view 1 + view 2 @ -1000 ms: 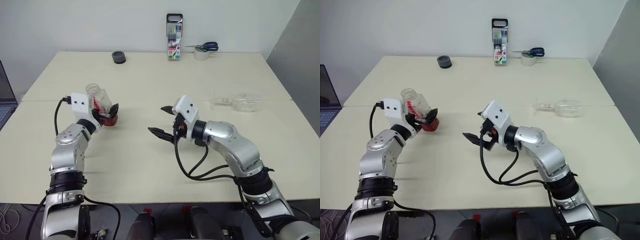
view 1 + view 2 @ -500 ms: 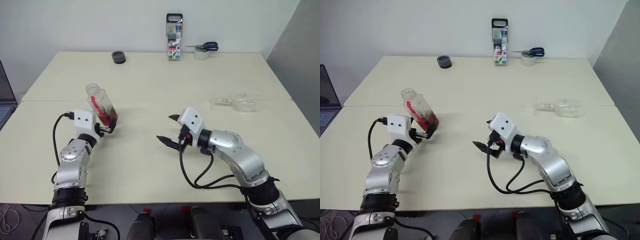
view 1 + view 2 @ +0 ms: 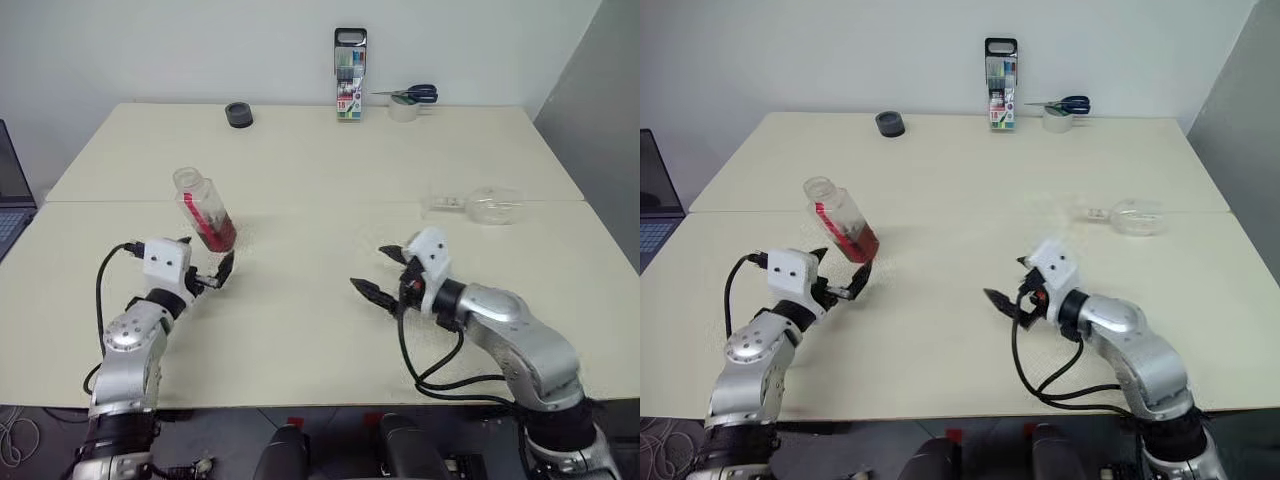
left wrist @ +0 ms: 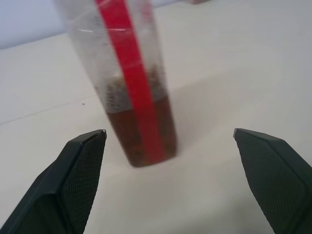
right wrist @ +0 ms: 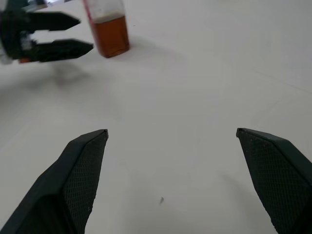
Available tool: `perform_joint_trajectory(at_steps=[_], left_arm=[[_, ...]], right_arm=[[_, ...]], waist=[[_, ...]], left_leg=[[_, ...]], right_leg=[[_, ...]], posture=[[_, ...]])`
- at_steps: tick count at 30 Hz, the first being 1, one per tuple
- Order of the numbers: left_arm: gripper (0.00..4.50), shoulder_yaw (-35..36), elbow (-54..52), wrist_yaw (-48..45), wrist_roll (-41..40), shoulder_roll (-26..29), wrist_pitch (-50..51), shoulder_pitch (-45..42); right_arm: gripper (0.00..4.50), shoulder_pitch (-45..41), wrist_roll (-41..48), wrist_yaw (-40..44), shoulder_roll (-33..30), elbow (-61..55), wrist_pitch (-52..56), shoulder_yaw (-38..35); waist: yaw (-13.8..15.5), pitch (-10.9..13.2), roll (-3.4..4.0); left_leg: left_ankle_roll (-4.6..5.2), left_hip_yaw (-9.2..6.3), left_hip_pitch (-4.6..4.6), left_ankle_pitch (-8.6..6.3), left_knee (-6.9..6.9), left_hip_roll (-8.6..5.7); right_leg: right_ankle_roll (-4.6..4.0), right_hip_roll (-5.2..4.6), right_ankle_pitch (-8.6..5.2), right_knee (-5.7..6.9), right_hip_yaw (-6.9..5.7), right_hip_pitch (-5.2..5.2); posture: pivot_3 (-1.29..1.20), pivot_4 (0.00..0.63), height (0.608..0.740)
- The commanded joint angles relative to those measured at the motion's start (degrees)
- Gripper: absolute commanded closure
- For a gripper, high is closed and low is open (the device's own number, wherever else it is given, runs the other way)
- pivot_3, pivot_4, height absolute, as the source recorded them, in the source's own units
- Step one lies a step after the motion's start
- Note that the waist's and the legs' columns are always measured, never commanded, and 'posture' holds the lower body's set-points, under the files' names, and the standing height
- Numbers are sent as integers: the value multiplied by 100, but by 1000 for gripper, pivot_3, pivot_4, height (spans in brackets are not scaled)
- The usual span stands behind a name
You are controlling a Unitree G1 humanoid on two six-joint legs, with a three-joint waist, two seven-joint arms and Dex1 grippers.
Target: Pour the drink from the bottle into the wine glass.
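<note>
The bottle [image 3: 205, 210] stands on its base on the left part of the table, clear with a red label strip, its mouth uncapped. The reddish-brown drink [image 4: 146, 131] fills its lower part. My left gripper [image 3: 205, 262] is open just in front of the bottle, apart from it, with nothing between its fingers. The wine glass [image 3: 480, 203] lies on its side at the right of the table, its foot pointing left. My right gripper [image 3: 378, 272] is open and empty over the table's middle front, well short of the glass. The right wrist view catches the bottle [image 5: 109, 29] beside the left gripper [image 5: 83, 34].
A tall marker-pen case [image 3: 349, 75] stands at the table's [image 3: 300, 170] far edge. Scissors on a tape roll [image 3: 405, 102] lie to its right and a black round object [image 3: 238, 114] to its left. A laptop edge [image 3: 8, 200] shows at far left.
My left gripper has drawn back and down from the bottle, which went from standing between its fingers to standing free. My right gripper has moved right and lower.
</note>
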Motion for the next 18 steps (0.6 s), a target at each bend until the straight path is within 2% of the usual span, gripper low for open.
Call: perform_joint_trajectory(at_steps=[1,5,12,18], left_arm=[[24,-286,-775,-511,-182,133,-41,199],[24,-599,-997,-1040,-461,222,288,-22],[24,-1109,-960,-2213,-1064,489,1007,-1074],[24,-1257,-587,-2709,-1055,582,963,-1697]], right_arm=[[0,-116,522,-792,611,-233,909,-965],[0,-478,887,-1565,1374,186,1445,-2031],[0,-1895,1694,-3044,2455,1695,1105,-3892],[0,-2611,2048,-3681,2534,2852,257,-4262]], waist=[[14,0,1],[43,1,3],[1,4,11],[-57,7,19]], left_leg=[[0,0,1,0,0,1],[0,2,6,0,0,0],[1,13,11,0,-5,0],[2,19,14,0,-22,-1]], right_leg=[[0,0,0,0,0,1],[0,8,0,3,0,3],[-1,14,0,7,4,2],[-2,13,1,4,8,-1]], posture=[[0,150,740],[0,150,740],[0,150,740],[0,150,740]])
